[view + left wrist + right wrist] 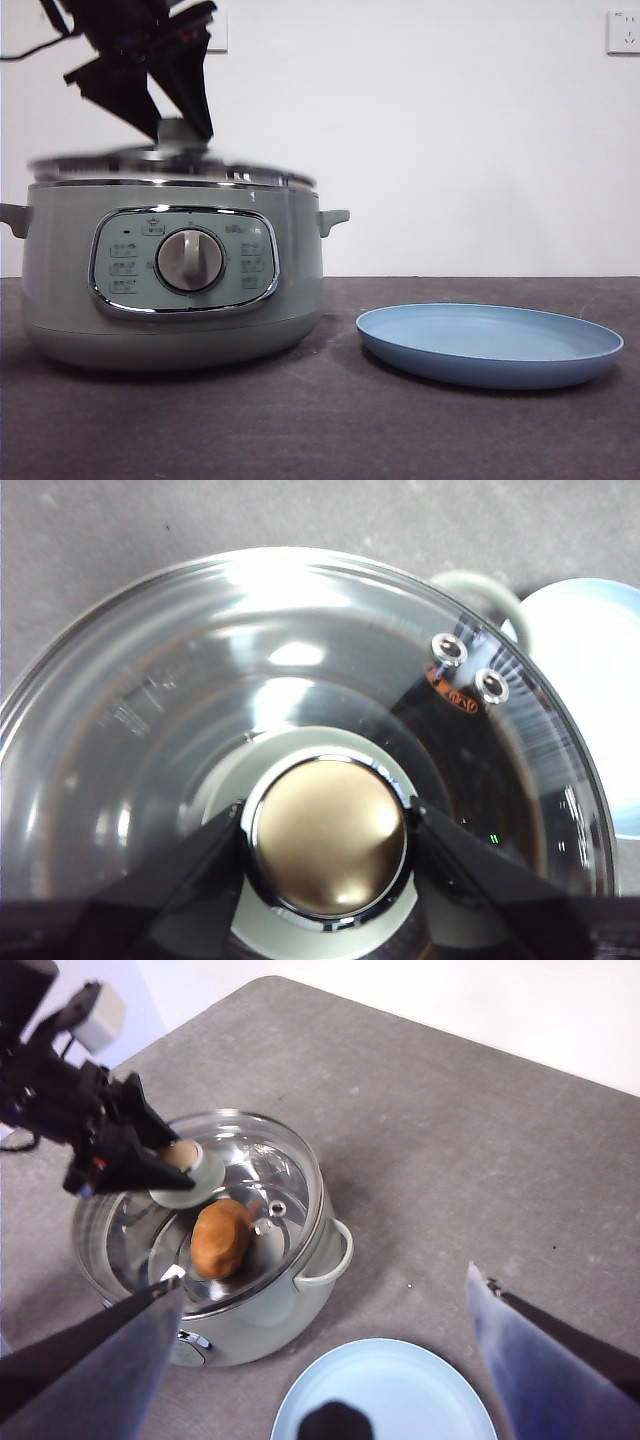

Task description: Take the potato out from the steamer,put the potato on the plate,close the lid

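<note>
On the left of the desk (330,430) stands the steamer (170,285), its control panel and dial facing the front, with the lid (170,165) over its mouth; motion blur at the lid's rim in the front view leaves it unclear whether the lid sits fully on the pot or is just clear of it. Above it, the left pincer (325,825) is closed on the lid's knob (328,848), one black jaw pressed against each side, as the left wrist view shows. Through the glass, the potato (220,1238) is visible lying inside the steamer, near the middle. To the right of the steamer, close beside it but apart, the plate (490,345) lies flat on the desk. Farther right and high over the plate's near side, the right pincer (325,1360) hangs with its jaws spread wide, gripping nothing.
</note>
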{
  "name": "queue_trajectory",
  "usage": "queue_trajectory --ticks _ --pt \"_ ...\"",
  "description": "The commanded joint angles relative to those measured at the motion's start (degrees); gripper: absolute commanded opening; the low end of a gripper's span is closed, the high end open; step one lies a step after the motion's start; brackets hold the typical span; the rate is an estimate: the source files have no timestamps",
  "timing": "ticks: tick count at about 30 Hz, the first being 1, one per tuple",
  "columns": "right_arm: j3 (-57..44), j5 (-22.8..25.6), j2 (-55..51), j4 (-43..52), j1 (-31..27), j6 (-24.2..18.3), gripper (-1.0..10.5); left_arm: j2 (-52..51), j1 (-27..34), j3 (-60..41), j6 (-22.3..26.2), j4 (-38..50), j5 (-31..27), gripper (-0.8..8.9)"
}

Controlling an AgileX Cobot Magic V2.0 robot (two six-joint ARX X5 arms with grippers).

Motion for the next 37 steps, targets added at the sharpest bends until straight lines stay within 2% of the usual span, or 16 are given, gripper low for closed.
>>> queue_trajectory --ticks 1,4,6,12,19,23,27,29,34,37 --pt "0.2 -1.5 -0.1 1.2 0.4 1.9 4.7 -1.0 0.1 8.3 1.0 -0.2 0.4 -0.06" --pt "0.2 -4.3 0.0 4.4 1.8 5.7 4.7 -1.0 0.2 16.3 2.6 -3.9 0.3 -0.06" --pt "0.2 -4.5 0.0 7.4 3.1 8.0 4.7 -1.0 0.2 21.7 3.5 -6.8 -0.8 -0.06" --pt "0.2 -3.8 1.4 14.2 10.2 11.2 4.7 -1.0 0.2 37.5 5.2 -17.8 -11.6 -0.06" --pt "0.3 7.5 9.2 20.6 20.9 12.4 4.7 -1.0 0.2 51.0 5.3 -32.5 -27.8 -0.06" --pt "2.8 12.7 17.2 19.8 25.8 12.3 4.7 -2.7 0.2 51.7 5.2 -32.6 -36.8 -0.06" --pt "10.2 16.8 26.9 14.3 29.1 11.0 4.7 -3.7 0.2 51.7 5.1 -32.6 -36.9 -0.06" --pt "16.6 17.6 32.8 9.7 30.2 10.6 4.7 -3.7 0.2 51.7 5.1 -32.6 -36.9 -0.06" --pt "35.5 23.1 47.5 -2.2 32.4 8.2 4.7 -3.7 0.2 51.7 5.1 -32.6 -36.8 -0.06" --pt "39.8 24.8 52.6 -3.5 33.2 7.2 4.7 -3.7 0.2 51.7 5.1 -32.6 -36.7 -0.06"
